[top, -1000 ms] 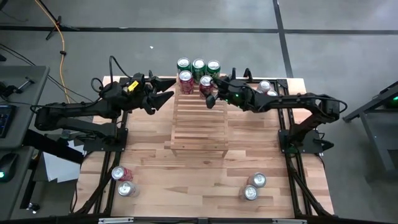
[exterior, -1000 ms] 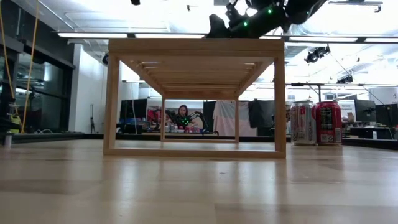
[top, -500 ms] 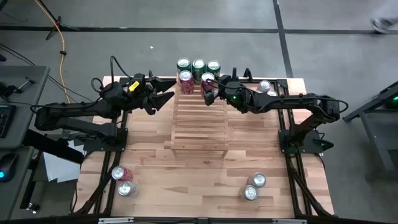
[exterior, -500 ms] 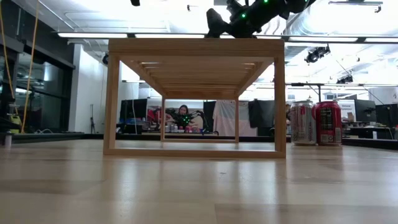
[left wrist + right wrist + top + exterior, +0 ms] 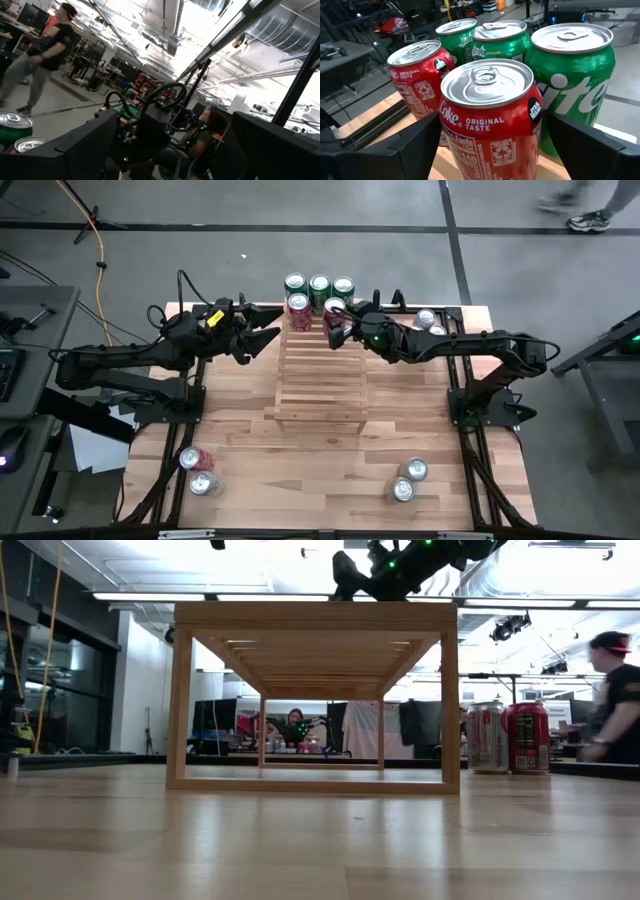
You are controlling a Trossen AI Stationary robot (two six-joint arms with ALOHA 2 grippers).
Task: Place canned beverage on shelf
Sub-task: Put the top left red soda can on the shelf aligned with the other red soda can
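Red Coke can (image 5: 487, 117) framed between spread fingers (image 5: 415, 145) of right gripper (image 5: 336, 332), not clasped; stood on shelf (image 5: 320, 375) far end. Second red can (image 5: 298, 306) at 9 o'clock; three green Sprite cans (image 5: 319, 286) at 12 o'clock. Left gripper (image 5: 262, 327) held spread, empty, at shelf's 10 o'clock over desk (image 5: 250, 445).

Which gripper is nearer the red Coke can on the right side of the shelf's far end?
Right. The right gripper is open around that Coke can on the shelf. The left gripper hangs open off the shelf's left edge, nearer the other Coke can.
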